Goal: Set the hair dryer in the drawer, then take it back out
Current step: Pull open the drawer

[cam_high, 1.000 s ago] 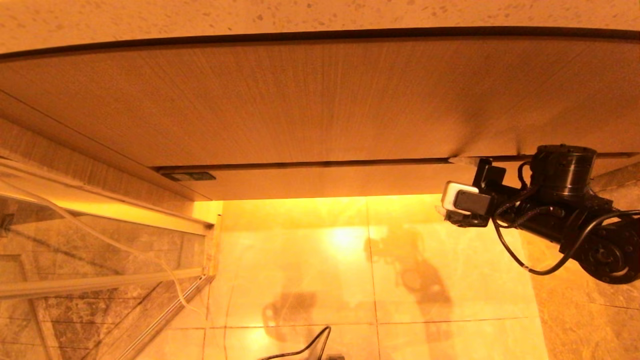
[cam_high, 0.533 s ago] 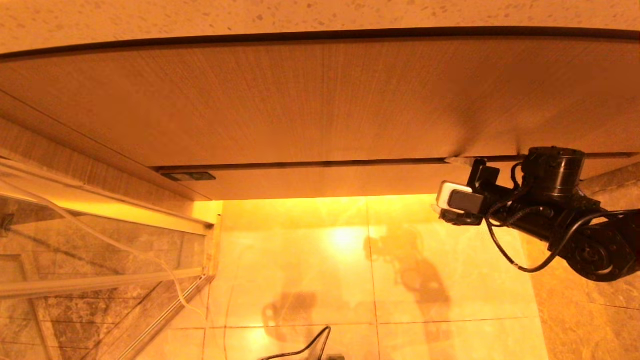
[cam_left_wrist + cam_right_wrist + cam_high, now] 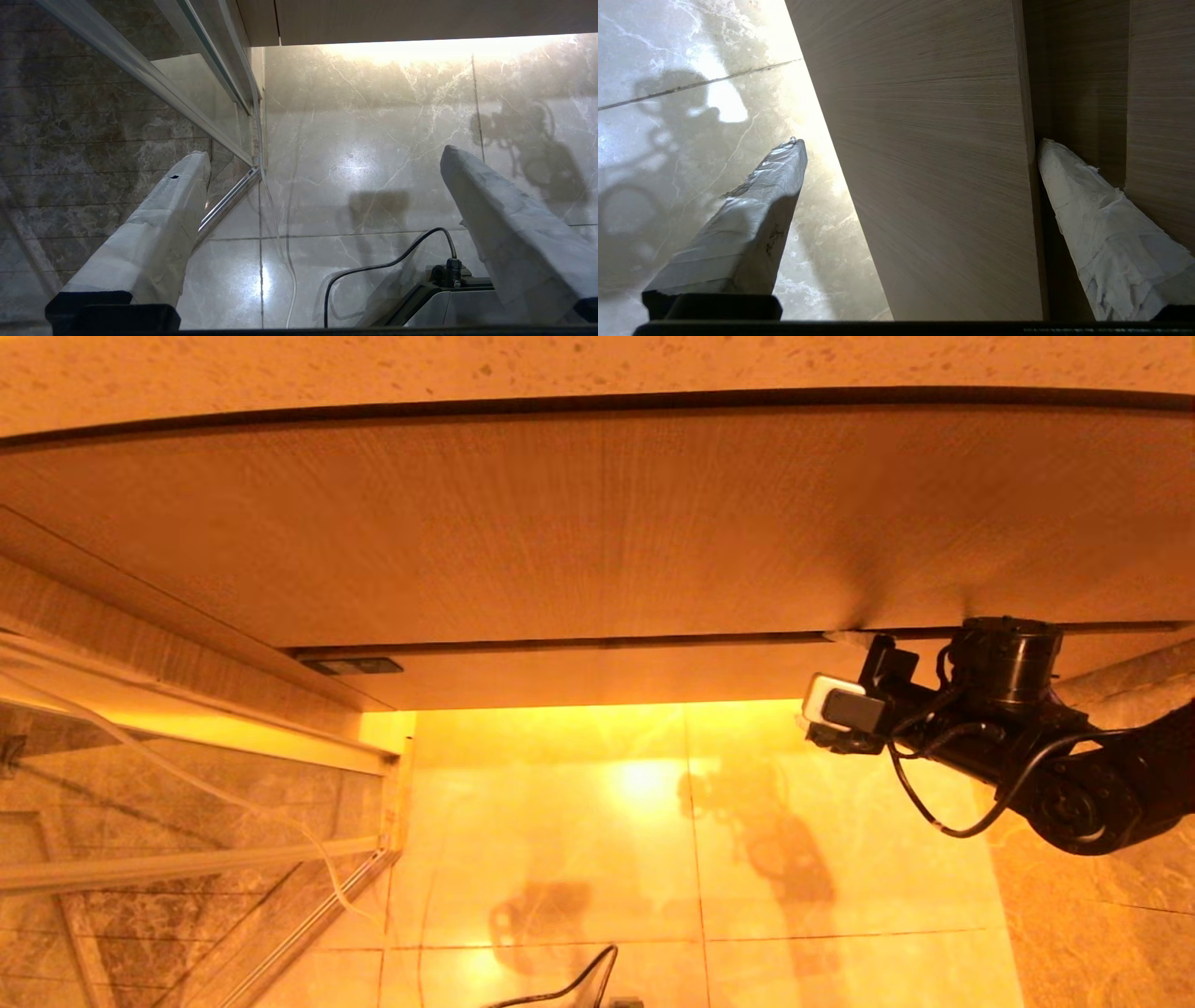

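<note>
The hair dryer is out of view. The drawer (image 3: 597, 677) looks shut; I take it to be the narrow pale wood strip under the larger wood-grain front panel (image 3: 560, 523). My right arm (image 3: 1008, 728) reaches to that strip's right end. My right gripper (image 3: 922, 141) is open and straddles the strip (image 3: 934, 163). One of its fingers (image 3: 1092, 224) sits in the dark seam above the strip; the other finger (image 3: 752, 219) hangs over the floor. My left gripper (image 3: 324, 151) is open and empty above the floor tiles, and does not show in the head view.
A speckled countertop (image 3: 560, 364) runs above the panel. A glass partition with metal rails (image 3: 187, 859) stands at the left, with a thin white cord (image 3: 308, 840) beside it. A black cable (image 3: 387, 266) rises from my base over the glossy marble floor (image 3: 653, 859).
My right arm has slid left along the seam under the large panel. The panels and the left arm have not visibly moved.
</note>
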